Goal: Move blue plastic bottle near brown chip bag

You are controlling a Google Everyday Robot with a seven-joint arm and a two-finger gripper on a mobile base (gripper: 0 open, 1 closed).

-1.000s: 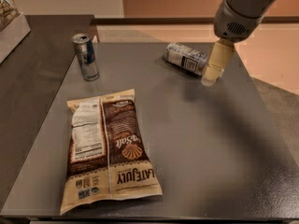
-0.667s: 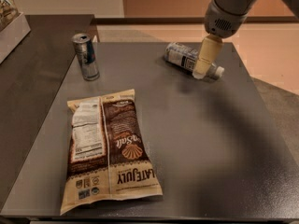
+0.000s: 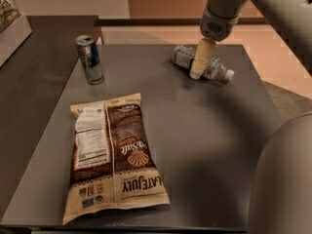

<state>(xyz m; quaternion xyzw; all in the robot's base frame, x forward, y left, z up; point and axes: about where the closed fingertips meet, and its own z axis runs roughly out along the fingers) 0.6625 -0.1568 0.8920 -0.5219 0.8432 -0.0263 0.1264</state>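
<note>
A dark grey matte table (image 3: pixel 204 140) fills the view, its near right corner hidden by a smooth grey rounded form (image 3: pixel 285 179) cut off at the frame edge. The brown chip bag (image 3: pixel 114 155) lies flat and crinkled at the near left. Farther back on the left a slim metal can (image 3: pixel 89 59) stands upright. At the far right the blue plastic bottle (image 3: pixel 218 68) lies on its side, long axis left-right, white cap pointing right. The gripper (image 3: pixel 197 72) hangs across its middle, covering the label; how far open it is, or whether it grips, cannot be told.
</note>
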